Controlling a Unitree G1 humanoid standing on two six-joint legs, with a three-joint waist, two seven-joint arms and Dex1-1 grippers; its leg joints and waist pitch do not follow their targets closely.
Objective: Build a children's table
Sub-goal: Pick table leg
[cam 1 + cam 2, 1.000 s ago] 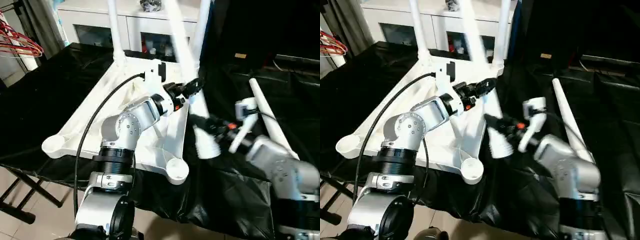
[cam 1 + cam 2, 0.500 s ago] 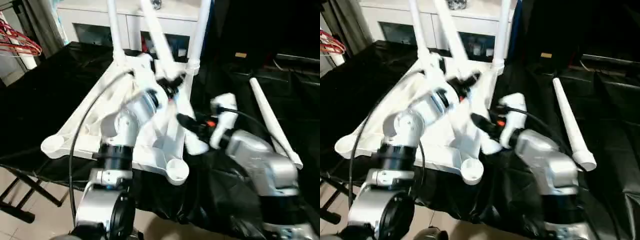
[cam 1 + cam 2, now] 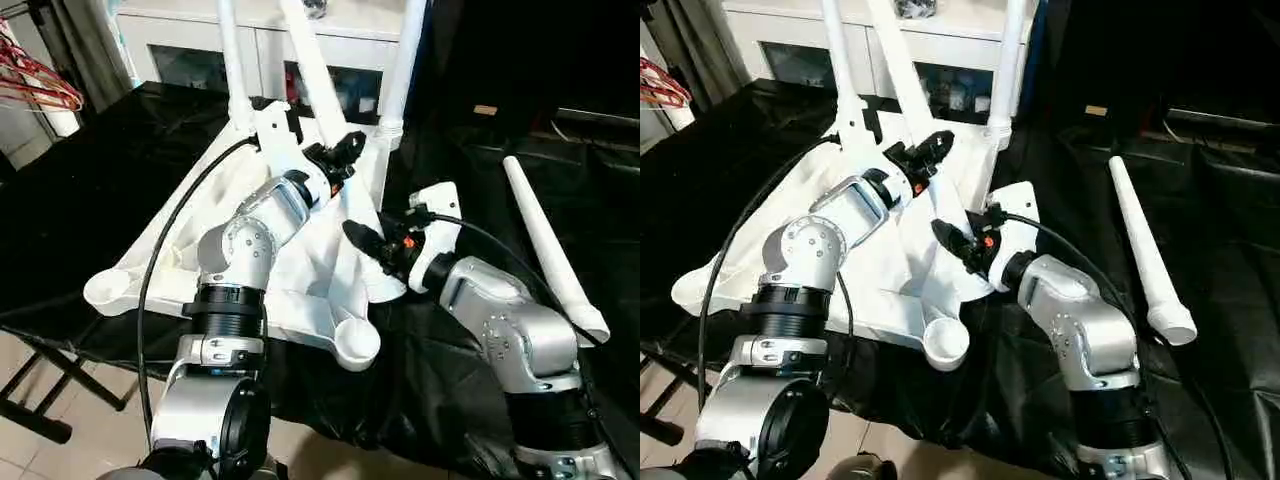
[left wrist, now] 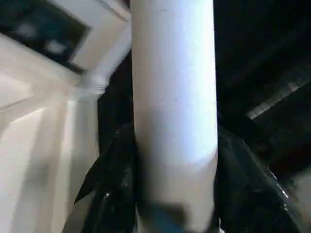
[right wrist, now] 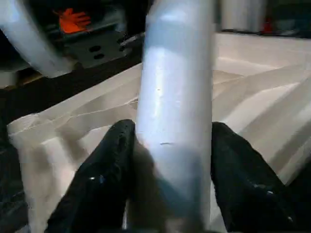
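The children's table top (image 3: 180, 270) lies upside down on black cloth, ribs up. Two white legs (image 3: 232, 60) (image 3: 400, 60) stand in its far corner sockets. A third leg (image 3: 312, 70) slants over the top, its thick lower end (image 3: 385, 288) near the right rim. My left gripper (image 3: 343, 152) is shut on this leg partway up, the tube (image 4: 172, 97) between its black fingers (image 4: 114, 184). My right gripper (image 3: 362, 238) is shut on the same leg (image 5: 177, 97) lower down, a finger (image 5: 104, 179) on each side. The near-right socket (image 3: 355, 345) stands empty.
A fourth white leg (image 3: 548, 245) lies loose on the black cloth at the right. A white cabinet (image 3: 190, 50) with glass doors stands behind the table. Red hangers (image 3: 40, 85) hang at the far left. The table's front edge drops to a tiled floor (image 3: 60, 440).
My left gripper has shut on the slanted leg. The right arm has carried the leg's lower end left, over the table top's right rim.
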